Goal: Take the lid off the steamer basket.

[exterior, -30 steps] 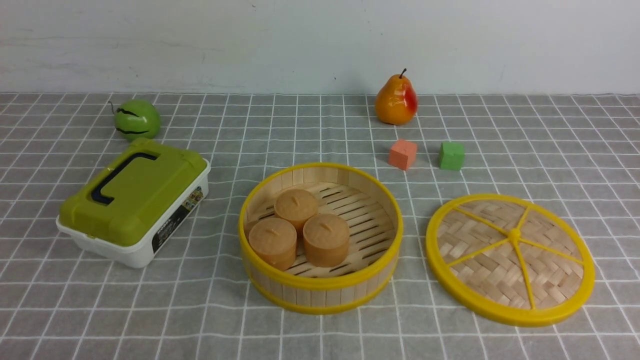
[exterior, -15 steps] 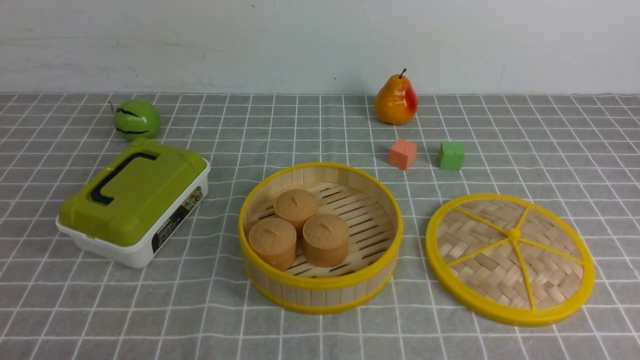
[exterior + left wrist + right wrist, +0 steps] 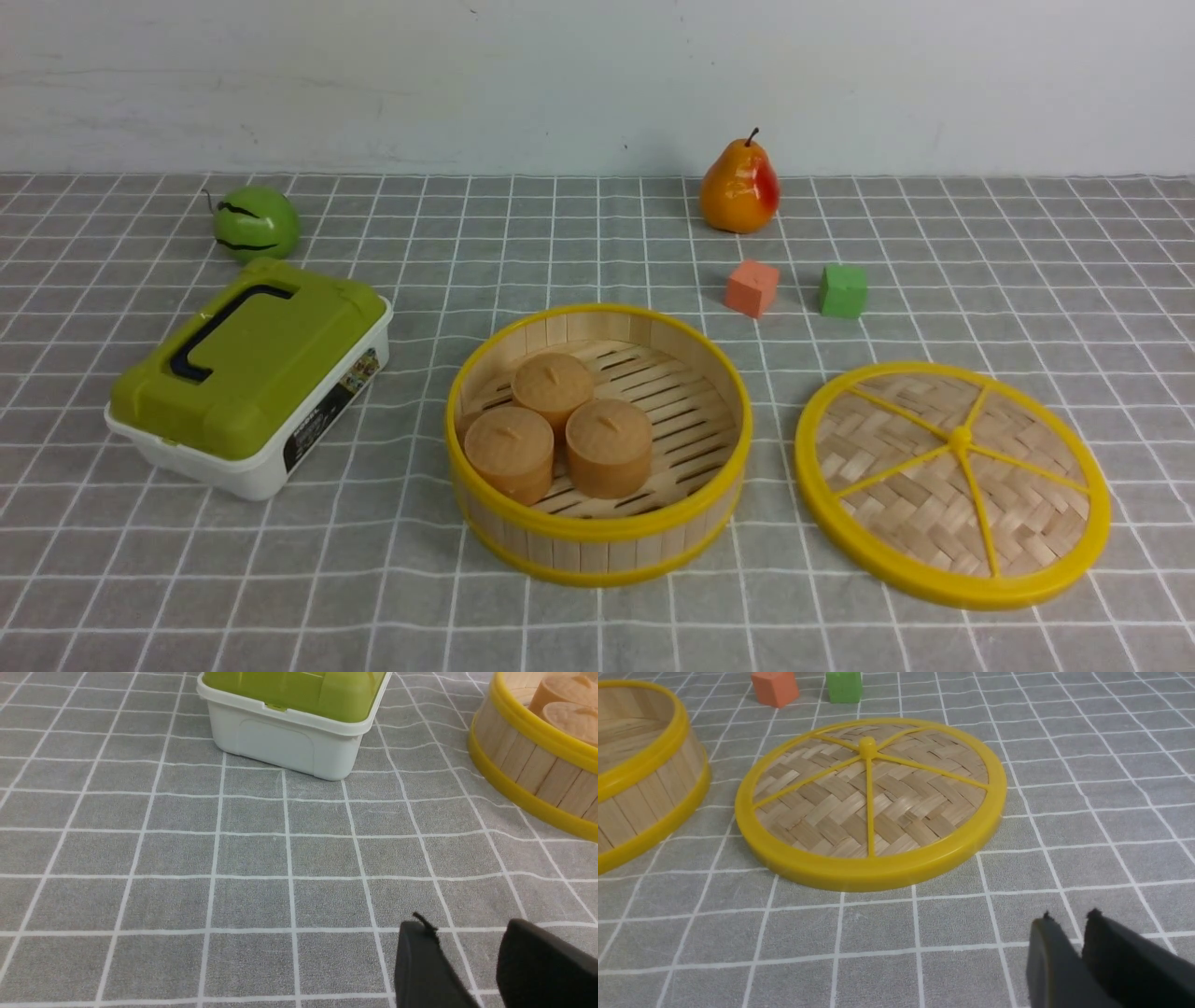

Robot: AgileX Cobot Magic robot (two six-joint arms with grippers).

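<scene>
Although neither arm shows in the front view, the lid (image 3: 953,485) lies flat on the checked cloth (image 3: 597,625) just right of the open steamer basket (image 3: 598,551), which holds three brown cakes (image 3: 558,431). From the left wrist view, the left gripper (image 3: 467,970) hangs empty over bare cloth with a clear gap between its jaws, near the white box (image 3: 285,742). From the right wrist view, the right gripper (image 3: 1069,956) holds nothing, jaws parted by a narrow slit, close to the lid's rim, with the basket off to the lid's left.
</scene>
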